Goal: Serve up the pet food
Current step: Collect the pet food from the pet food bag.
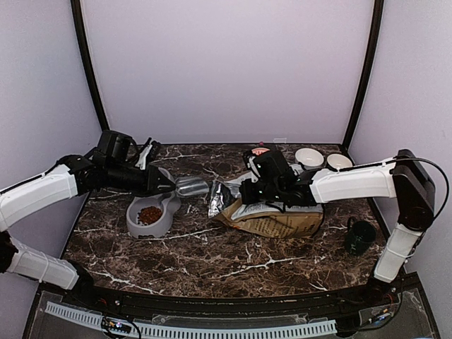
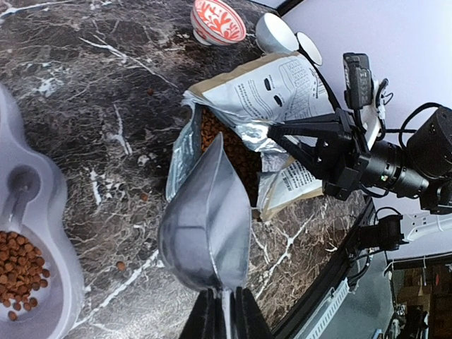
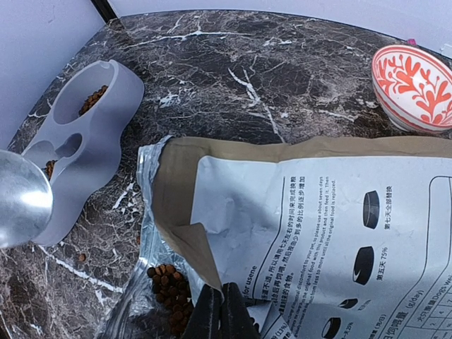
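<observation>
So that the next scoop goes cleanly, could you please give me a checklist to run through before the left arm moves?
1. Left gripper shut on the scoop handle: ok.
2. Right gripper pinching the bag edge, mouth open: ok.
3. Pet food visible inside the bag mouth: ok.
4. Grey double bowl upright beside the scoop: ok.
5. Table free of stray pellets: not ok, a few lie loose.
6. Scoop empty: cannot tell.

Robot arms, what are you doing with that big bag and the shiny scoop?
The left gripper holds a metal scoop between the grey double bowl and the open dog food bag. The right gripper pinches the bag's edge. Some kibble already lies in one bowl compartment.
</observation>
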Action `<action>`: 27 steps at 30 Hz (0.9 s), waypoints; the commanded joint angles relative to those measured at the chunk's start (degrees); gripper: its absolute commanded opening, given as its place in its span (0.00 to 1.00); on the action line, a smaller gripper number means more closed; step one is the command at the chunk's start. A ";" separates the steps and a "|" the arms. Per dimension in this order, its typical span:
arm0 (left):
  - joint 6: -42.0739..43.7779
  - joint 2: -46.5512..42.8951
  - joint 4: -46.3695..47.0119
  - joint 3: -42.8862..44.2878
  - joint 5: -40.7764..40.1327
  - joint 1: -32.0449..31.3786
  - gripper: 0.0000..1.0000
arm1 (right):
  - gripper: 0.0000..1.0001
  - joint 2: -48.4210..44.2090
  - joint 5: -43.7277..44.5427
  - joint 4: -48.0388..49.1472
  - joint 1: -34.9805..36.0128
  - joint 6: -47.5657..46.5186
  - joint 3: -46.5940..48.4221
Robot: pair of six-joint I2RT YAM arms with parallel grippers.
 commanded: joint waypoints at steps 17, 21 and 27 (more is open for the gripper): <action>1.45 14.81 18.97 -0.91 5.13 -8.57 0.00 | 0.00 -1.74 6.48 -9.15 -1.63 -0.27 5.90; 3.73 16.40 17.50 -0.59 3.09 -8.58 0.00 | 0.00 -1.91 6.07 -9.80 -1.68 0.29 6.32; 5.17 19.86 16.10 1.55 1.79 -8.53 0.00 | 0.00 -1.70 5.57 -10.70 -1.59 1.07 7.13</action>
